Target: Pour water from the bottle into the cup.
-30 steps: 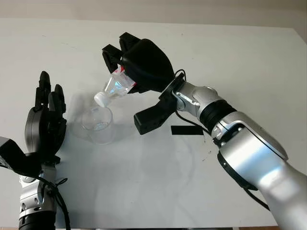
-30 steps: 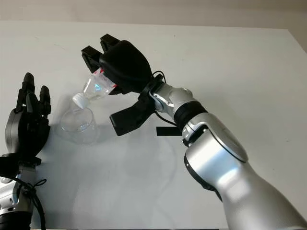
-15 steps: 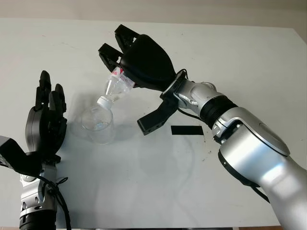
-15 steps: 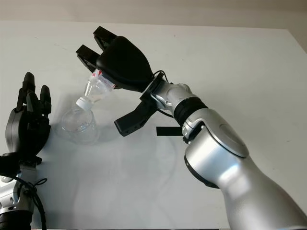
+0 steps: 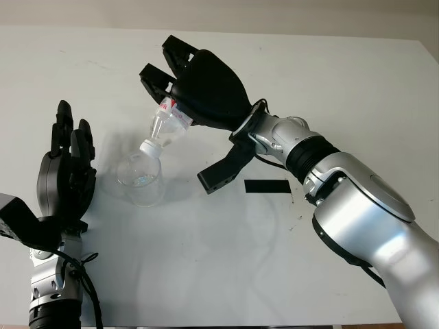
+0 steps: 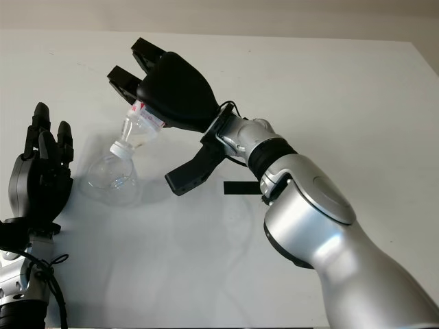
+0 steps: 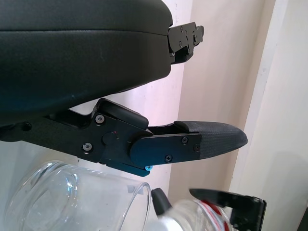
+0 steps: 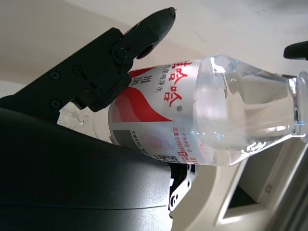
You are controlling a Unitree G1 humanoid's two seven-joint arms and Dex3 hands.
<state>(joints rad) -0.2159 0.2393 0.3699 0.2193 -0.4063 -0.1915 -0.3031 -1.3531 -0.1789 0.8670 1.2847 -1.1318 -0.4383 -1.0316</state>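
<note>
The right black three-finger hand (image 5: 199, 92) clamps the labelled middle of a small clear plastic water bottle (image 5: 163, 126), light, thin-walled and likely crushable, tipped neck-down over the clear plastic cup (image 5: 139, 179) at its seven o'clock, while the open left hand (image 5: 65, 181) waits at the cup's nine o'clock.

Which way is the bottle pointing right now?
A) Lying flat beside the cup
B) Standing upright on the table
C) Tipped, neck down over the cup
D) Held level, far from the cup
C: the right hand holds the bottle tilted, its neck just above the cup.
</note>
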